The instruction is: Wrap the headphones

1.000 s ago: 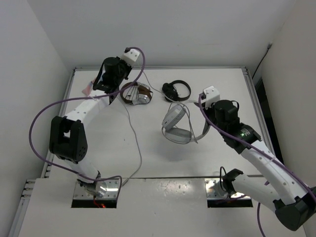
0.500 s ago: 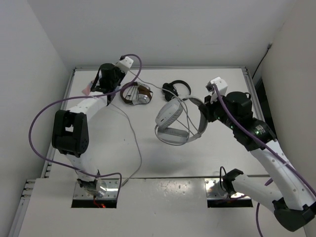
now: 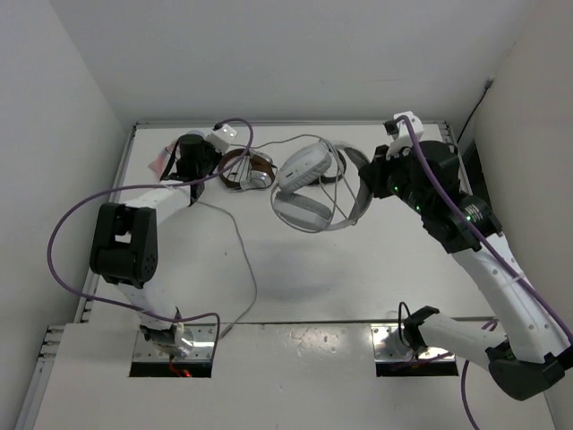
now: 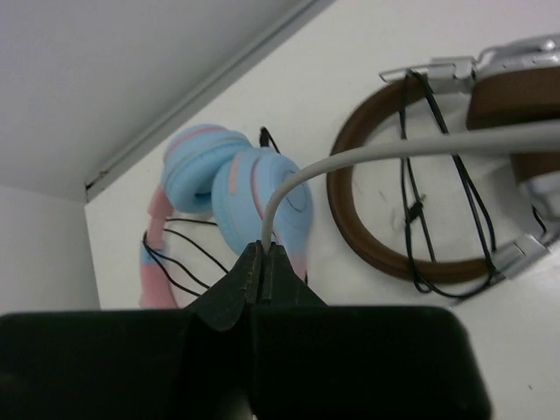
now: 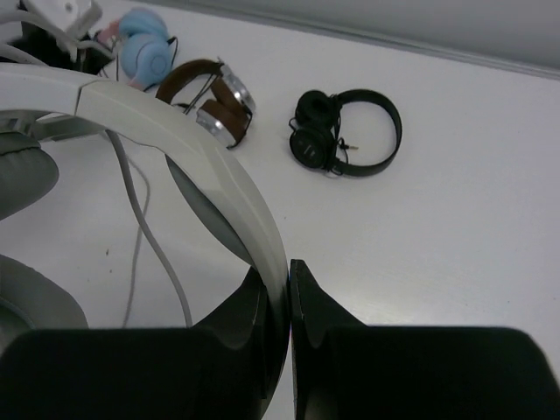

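At the far left corner of the table point(image 3: 358, 269), a pink-and-blue pair point(image 4: 227, 188) lies close to the rim; just above it the left gripper point(image 4: 262, 255) has its jaws pinched together on the thin grey cable point(image 4: 376, 153); from the fingertips the cable arcs rightward over the brown-and-silver pair point(image 4: 420, 210), which rests flat just beside the pink-and-blue one; another stretch of cable trails across the table toward the near edge; further right, at the middle of the far side, the headphones point(image 3: 309, 184) hang raised off the surface, ear cups to the left, wide headband to the right; the right gripper point(image 5: 289, 280) is clamped on that headband, one finger on each face; a small black pair point(image 5: 346, 131) lies on the table beyond, apart from both.
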Action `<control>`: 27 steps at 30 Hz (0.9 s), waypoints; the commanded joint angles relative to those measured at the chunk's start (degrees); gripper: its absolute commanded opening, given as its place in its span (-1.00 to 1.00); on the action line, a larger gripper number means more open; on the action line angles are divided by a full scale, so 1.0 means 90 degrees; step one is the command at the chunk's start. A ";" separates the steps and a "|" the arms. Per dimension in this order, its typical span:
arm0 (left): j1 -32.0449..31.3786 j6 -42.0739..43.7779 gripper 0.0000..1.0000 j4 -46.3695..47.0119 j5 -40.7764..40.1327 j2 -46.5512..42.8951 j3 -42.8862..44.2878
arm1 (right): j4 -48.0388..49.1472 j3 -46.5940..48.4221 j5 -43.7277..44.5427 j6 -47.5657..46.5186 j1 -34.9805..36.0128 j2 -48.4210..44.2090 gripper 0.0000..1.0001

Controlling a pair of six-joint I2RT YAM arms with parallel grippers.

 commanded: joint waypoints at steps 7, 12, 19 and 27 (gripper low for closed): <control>0.0050 -0.0437 -1.00 0.0489 0.1308 -0.1612 -0.1585 | 0.1293 0.1232 0.1049 0.1057 -0.0070 0.0450 -1.00; -0.0193 -0.0750 -1.00 0.0431 0.1955 -0.2395 -0.2202 | 0.1565 0.1525 0.1692 0.1273 -0.0070 0.0801 -1.00; -0.0963 -0.1539 -1.00 -0.0106 0.2668 -0.3343 -0.2720 | 0.1713 0.1915 0.2484 0.1332 -0.0128 0.1426 -1.00; -0.2126 -0.2263 -1.00 -0.0389 0.2786 -0.4212 -0.2877 | 0.1790 0.2219 0.2796 0.1206 -0.0509 0.2120 -1.00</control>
